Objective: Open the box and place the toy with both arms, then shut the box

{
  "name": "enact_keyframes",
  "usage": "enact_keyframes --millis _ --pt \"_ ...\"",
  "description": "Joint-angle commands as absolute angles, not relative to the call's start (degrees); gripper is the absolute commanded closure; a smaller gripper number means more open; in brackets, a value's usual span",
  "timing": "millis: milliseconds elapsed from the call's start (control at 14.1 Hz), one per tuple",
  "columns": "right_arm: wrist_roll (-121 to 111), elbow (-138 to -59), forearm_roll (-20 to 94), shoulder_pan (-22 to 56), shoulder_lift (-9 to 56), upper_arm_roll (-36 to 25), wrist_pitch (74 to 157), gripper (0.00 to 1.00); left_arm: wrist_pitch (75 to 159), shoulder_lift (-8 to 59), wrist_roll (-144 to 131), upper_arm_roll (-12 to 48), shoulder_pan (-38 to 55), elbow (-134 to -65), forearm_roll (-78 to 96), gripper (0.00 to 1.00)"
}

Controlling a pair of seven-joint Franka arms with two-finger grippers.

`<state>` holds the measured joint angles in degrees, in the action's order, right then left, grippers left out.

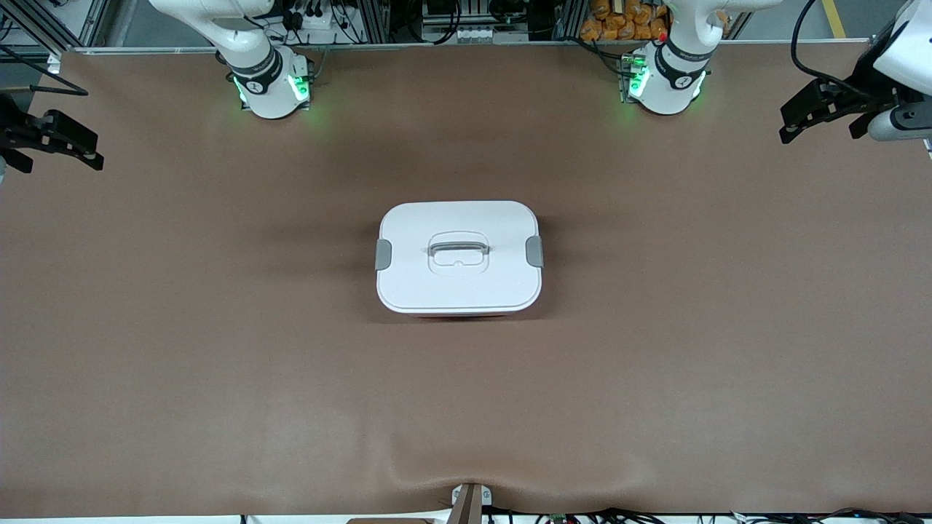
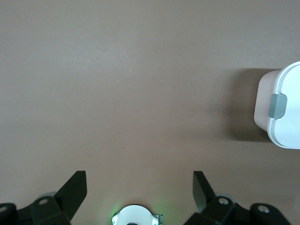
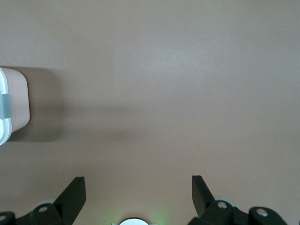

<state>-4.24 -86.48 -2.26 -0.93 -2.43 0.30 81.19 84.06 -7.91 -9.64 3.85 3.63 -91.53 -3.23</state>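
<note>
The box [image 1: 459, 256] sits lidded mid-table, long axis running arm to arm, grey clips at three and nine o'clock. Left gripper [image 1: 815, 116] waits wide open over its table end; right gripper [image 1: 54, 142] likewise, both empty.

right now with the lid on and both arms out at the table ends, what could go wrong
1. Both grey side clips look latched on the white-lidded translucent pink plastic box; lifting by the grey recessed handle first could haul up the whole box.
2. No toy shows in any view, so placing may stall.
3. The open left gripper and open right gripper would converge on one small box and could collide.
</note>
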Motion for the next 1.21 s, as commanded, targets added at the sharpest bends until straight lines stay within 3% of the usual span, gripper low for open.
enact_keyframes --millis 0,1136 --pt "-5.3 -87.3 -1.3 -2.4 -3.5 1.0 81.3 0.0 82.6 -7.3 -9.1 3.8 3.7 -89.9 -3.3 0.0" --pt "-5.2 -87.3 -1.2 -3.6 -3.3 1.1 81.6 0.0 81.8 -6.9 -12.3 3.7 3.5 -89.9 -3.3 0.0"
